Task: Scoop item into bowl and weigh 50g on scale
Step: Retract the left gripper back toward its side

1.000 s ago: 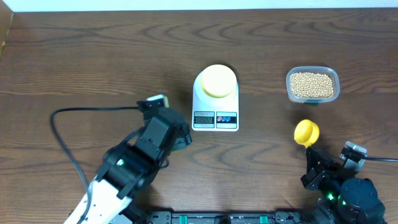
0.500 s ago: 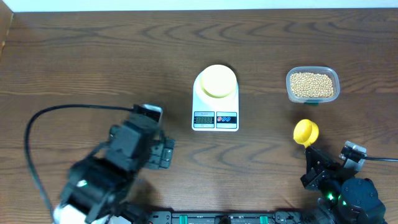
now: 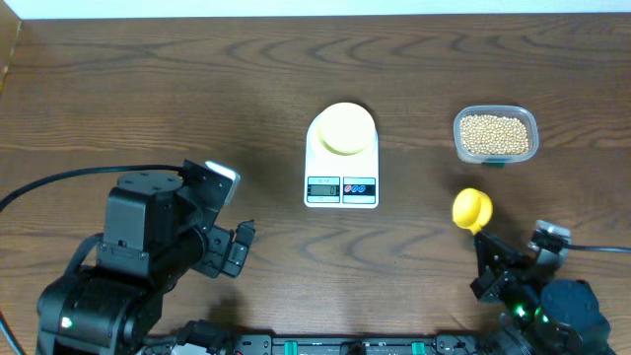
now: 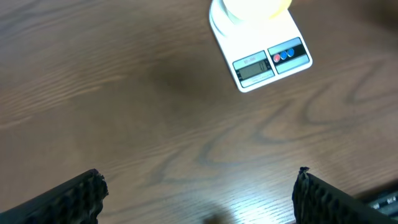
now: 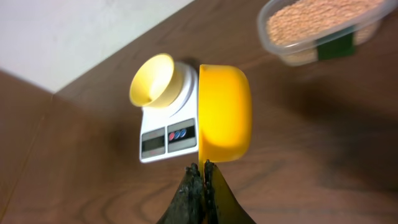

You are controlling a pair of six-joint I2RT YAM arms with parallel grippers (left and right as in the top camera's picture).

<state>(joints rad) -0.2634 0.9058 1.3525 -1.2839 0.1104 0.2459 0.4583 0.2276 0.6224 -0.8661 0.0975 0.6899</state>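
one bowl [image 3: 342, 128] on one scale [image 3: 341, 187]; one scoop [image 3: 471, 208]; one tub [image 3: 456, 133] of beans [image 3: 495, 134].

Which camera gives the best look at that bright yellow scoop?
The right wrist view: the scoop fills the middle, large and close, gripped from below by the right pincer. Overhead shows it only as a small yellow disc; the left wrist view misses it.

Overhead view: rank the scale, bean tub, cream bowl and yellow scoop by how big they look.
1. scale
2. bean tub
3. cream bowl
4. yellow scoop: it is held in a gripper and may be nearer the camera, yet it still looks smallest.
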